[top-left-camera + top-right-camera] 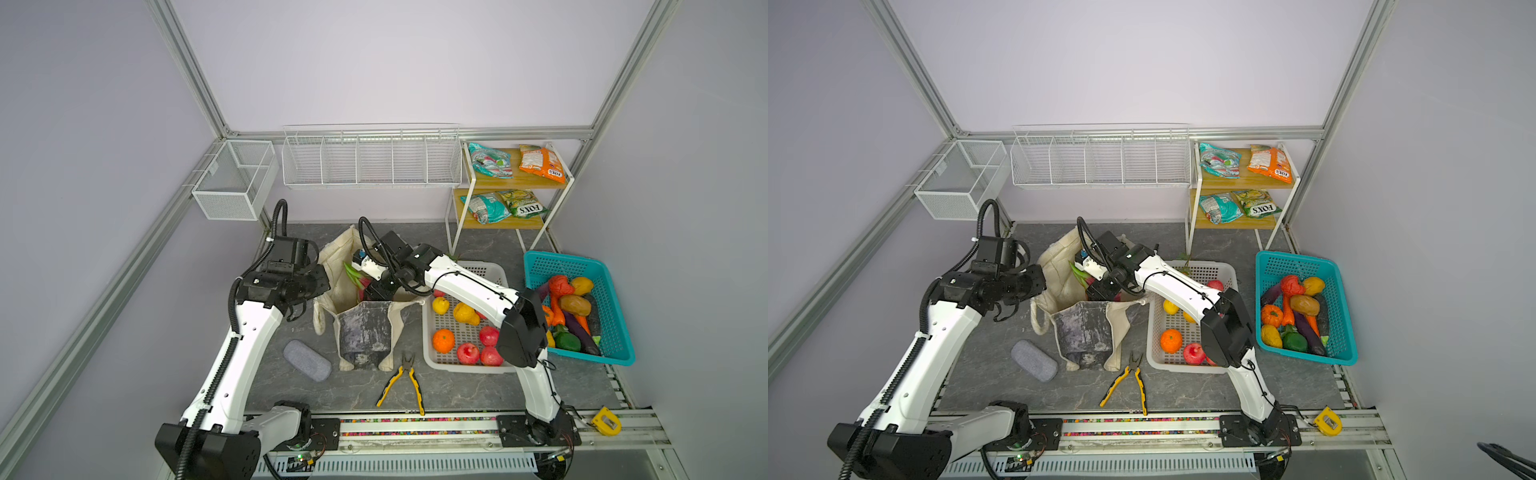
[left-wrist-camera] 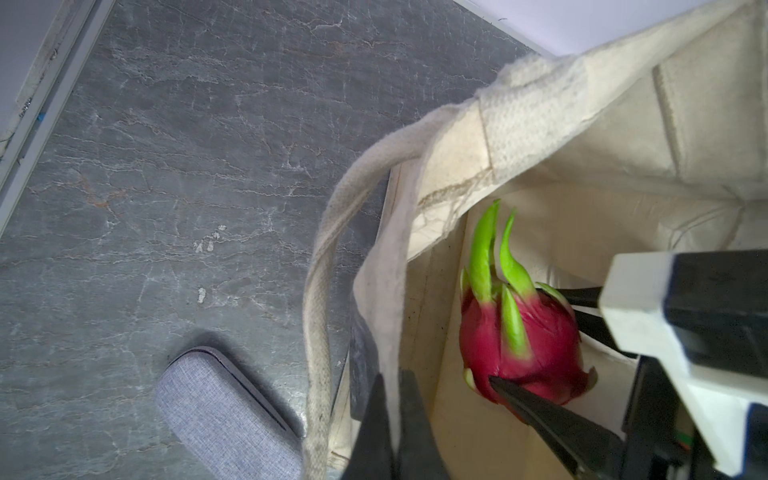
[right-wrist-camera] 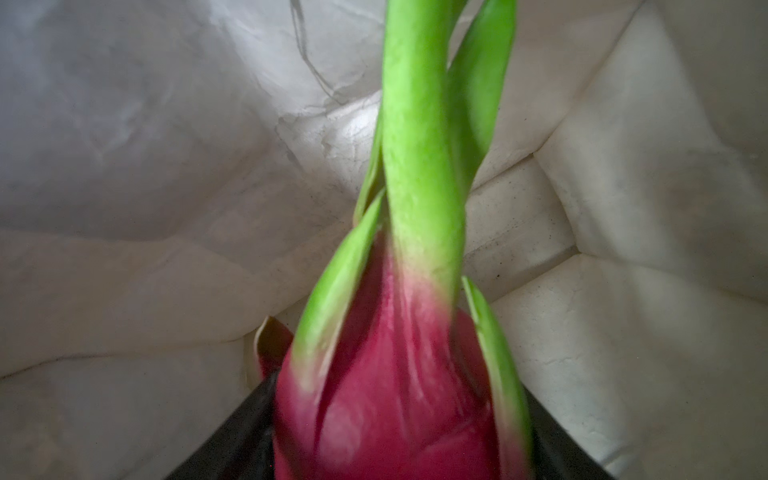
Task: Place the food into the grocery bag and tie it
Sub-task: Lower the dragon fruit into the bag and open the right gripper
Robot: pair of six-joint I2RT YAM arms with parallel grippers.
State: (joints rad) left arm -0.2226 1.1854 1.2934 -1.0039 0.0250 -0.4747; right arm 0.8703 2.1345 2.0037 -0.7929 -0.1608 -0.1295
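Your right gripper (image 2: 517,332) pinches the dragon fruit (image 3: 395,374) inside the grocery bag (image 1: 365,332) mouth. In both top views its long axis runs four-to-ten o'clock, green tips toward ten. Your left gripper (image 2: 392,419), pressed together, clamps the bag's nine o'clock rim.

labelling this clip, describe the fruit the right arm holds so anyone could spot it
Find the cream canvas bag standing open left of the white basket. The right tool reaches into its mouth, closed on the dragon fruit: deep pink with long green tips, unlike the round fruit in the basket.
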